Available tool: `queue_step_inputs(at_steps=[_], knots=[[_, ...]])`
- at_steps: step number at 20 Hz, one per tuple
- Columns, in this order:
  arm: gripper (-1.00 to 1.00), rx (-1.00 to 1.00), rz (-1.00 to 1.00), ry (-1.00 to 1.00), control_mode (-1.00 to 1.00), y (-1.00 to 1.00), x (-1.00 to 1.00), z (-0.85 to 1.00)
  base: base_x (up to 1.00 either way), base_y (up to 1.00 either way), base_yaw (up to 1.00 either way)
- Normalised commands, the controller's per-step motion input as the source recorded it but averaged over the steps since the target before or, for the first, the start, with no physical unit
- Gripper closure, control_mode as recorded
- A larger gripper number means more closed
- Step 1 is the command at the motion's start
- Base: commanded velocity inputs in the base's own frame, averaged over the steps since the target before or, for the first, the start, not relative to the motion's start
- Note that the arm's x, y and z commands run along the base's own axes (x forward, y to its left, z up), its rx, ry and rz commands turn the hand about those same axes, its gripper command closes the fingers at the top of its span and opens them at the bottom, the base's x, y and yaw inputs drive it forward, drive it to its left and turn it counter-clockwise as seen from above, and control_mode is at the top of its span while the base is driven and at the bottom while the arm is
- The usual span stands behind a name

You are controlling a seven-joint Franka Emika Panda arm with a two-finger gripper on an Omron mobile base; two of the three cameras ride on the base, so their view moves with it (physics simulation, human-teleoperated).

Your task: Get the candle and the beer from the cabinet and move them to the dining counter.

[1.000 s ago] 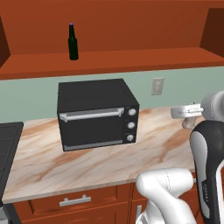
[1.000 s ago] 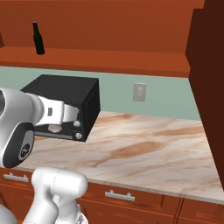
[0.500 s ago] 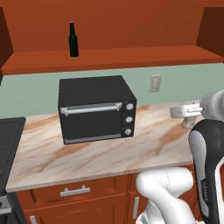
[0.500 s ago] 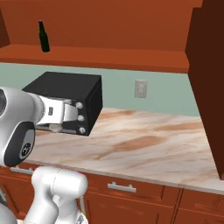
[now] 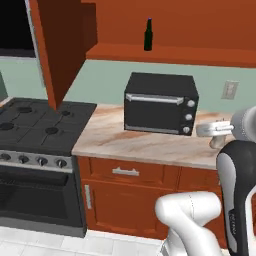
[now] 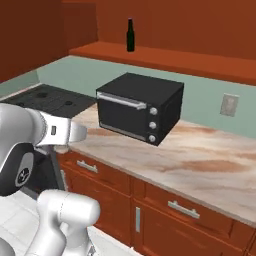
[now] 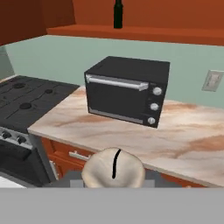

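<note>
Standing upright on the open cabinet shelf, the beer is sitting above a black toaster oven on the marbled counter, with a stove at the left. Hanging in front of the counter, the gripper is clasping the pale candle between closed-in fingers, well below the beer

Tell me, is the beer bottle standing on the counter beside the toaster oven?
No, the beer stands upright on the cabinet shelf, above the toaster oven.
</note>
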Motion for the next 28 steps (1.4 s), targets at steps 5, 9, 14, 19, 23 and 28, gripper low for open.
queue_step_inputs(at_steps=[5, 9, 14, 19, 23, 28], knots=[[1.0, 0.0, 0.0, 0.0, 1.0, 0.0, 0.0, 0.0, -0.05, 0.26, 0.94], [1.0, 0.0, 0.0, 0.0, 1.0, 0.0, 0.0, 0.0, -0.12, 0.1, 1.0], [1.0, 0.0, 0.0, 0.0, 1.0, 0.0, 0.0, 0.0, -0.14, 0.07, 1.0], [1.0, 0.0, 0.0, 0.0, 1.0, 0.0, 0.0, 0.0, -0.14, 0.05, 1.0], [1.0, 0.0, 0.0, 0.0, 1.0, 0.0, 0.0, 0.0, -0.13, 0.11, 1.0], [1.0, 0.0, 0.0, 0.0, 1.0, 0.0, 0.0, 0.0, -0.05, 0.16, 0.96]])
